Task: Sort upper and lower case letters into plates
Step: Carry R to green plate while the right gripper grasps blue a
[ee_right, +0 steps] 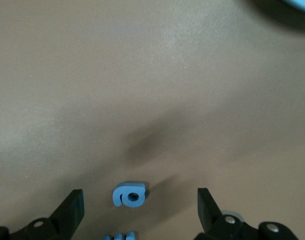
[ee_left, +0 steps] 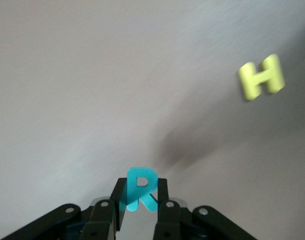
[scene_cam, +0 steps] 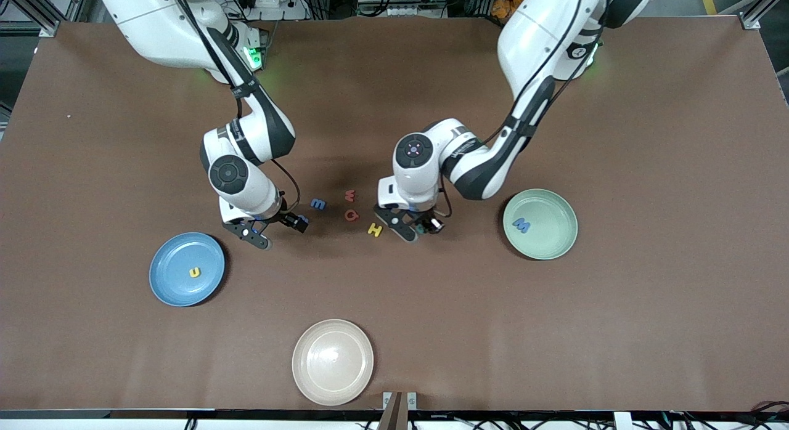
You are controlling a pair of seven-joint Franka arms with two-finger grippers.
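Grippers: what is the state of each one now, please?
Left gripper: shut on the teal letter R, beside the yellow H.
Right gripper: open, holding nothing, over the small blue letter.

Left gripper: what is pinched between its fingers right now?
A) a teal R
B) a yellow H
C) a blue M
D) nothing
A: in the left wrist view the left gripper is shut on the teal R, while the yellow H lies on the table apart from it.
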